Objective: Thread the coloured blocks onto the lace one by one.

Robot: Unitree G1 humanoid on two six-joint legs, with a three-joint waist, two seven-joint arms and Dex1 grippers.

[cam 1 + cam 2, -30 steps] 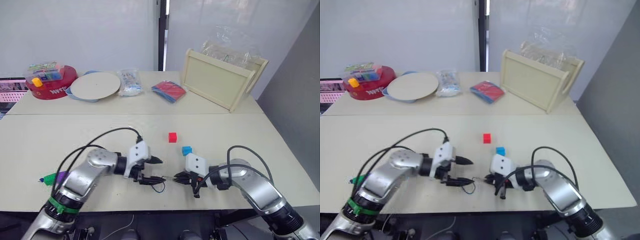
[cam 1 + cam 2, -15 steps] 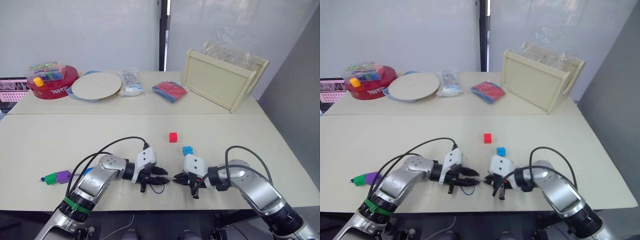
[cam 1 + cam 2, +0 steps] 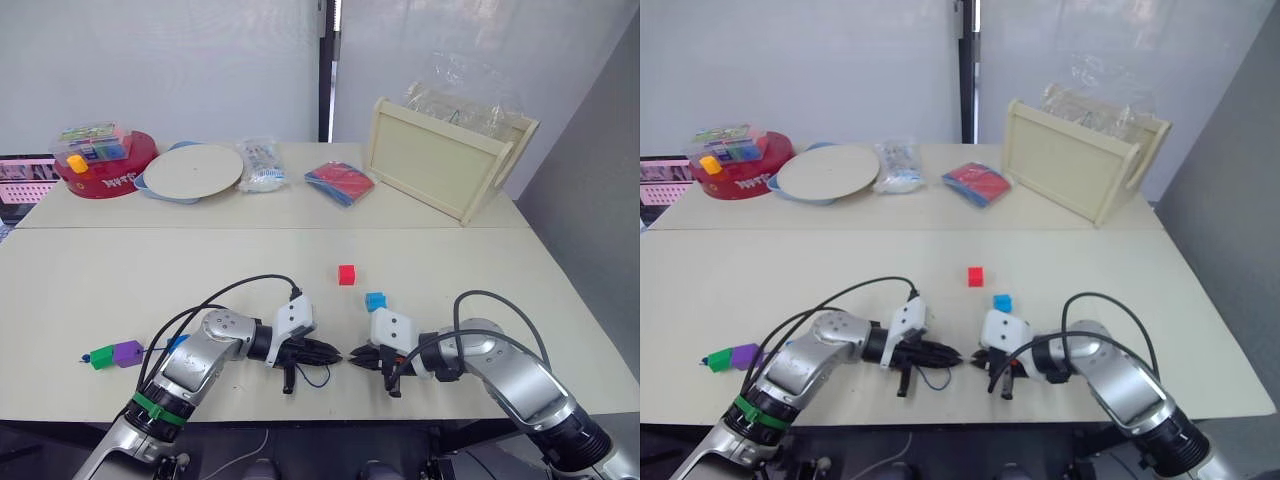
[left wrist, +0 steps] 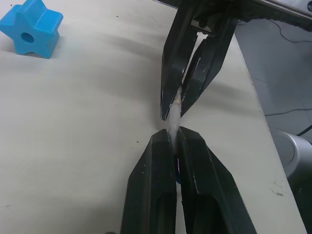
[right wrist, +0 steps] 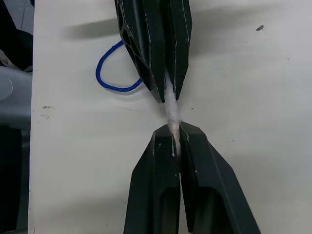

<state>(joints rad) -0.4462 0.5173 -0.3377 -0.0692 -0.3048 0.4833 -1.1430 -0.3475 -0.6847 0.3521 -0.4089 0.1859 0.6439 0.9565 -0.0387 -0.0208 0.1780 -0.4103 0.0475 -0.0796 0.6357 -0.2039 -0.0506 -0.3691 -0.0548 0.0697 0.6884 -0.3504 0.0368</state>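
Note:
The lace's pale stiff tip [image 5: 171, 111] bridges both grippers near the table's front edge. My left gripper [image 3: 335, 353] is shut on one end of the tip and my right gripper [image 3: 353, 358] is shut on the other, fingertips almost touching. A dark-blue loop of lace [image 5: 111, 84] lies beside the left fingers [image 5: 155, 53]. Further left, a green block [image 3: 100, 357] and a purple block [image 3: 127, 352] sit together on the lace. A red block [image 3: 346, 274] and a light blue block [image 3: 375, 300] lie loose on the table just beyond the grippers.
Along the far edge stand a red round tub [image 3: 100, 165], a pale plate [image 3: 190, 170], a clear bag [image 3: 262, 163], a red and blue packet [image 3: 338, 182] and a wooden tray [image 3: 450, 155]. Black cables [image 3: 215, 295] arc over the left arm.
My left gripper has closed from wide open onto the lace tip and moved right to meet the right gripper. The right arm has stayed in place.

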